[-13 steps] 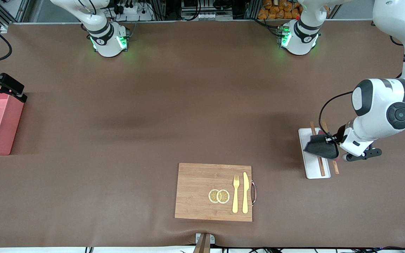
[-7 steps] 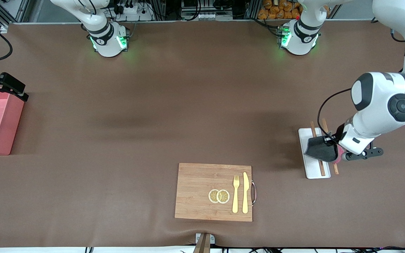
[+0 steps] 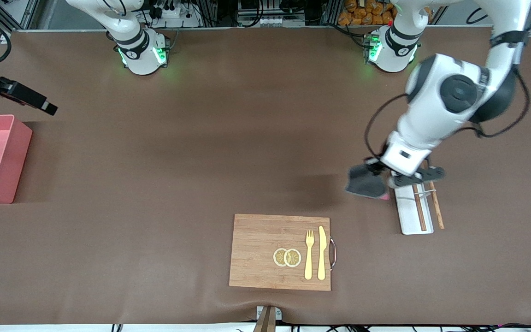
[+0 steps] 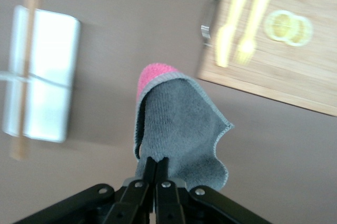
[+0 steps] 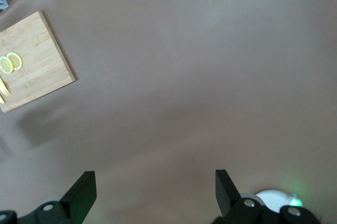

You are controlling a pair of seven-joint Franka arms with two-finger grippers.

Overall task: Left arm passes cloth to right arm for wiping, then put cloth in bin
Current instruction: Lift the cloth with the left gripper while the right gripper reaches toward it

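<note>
Left gripper [image 3: 382, 171]: raised over bare table just beside the white tray [image 3: 408, 216], fingers pressed together on one edge of the cloth [image 3: 365, 183], which hangs grey side out with a magenta fold showing. Right gripper [image 3: 39, 103]: aloft over the table near the bin [image 3: 14, 152], fingers spread, holding nothing. Bin: pink, at the right arm's end of the table. Wooden board [image 3: 256, 249]: nearest the front camera, carrying two lemon slices [image 3: 286, 257], fork [image 3: 309, 253] and knife [image 3: 321, 252]. Chopsticks [image 3: 420, 210]: one lying lengthwise on the tray, one beside it.

Even overhead light, soft shadows on the table [image 3: 201, 152]; left wrist view motion-blurred, tray [image 4: 45, 79] glaring white.
</note>
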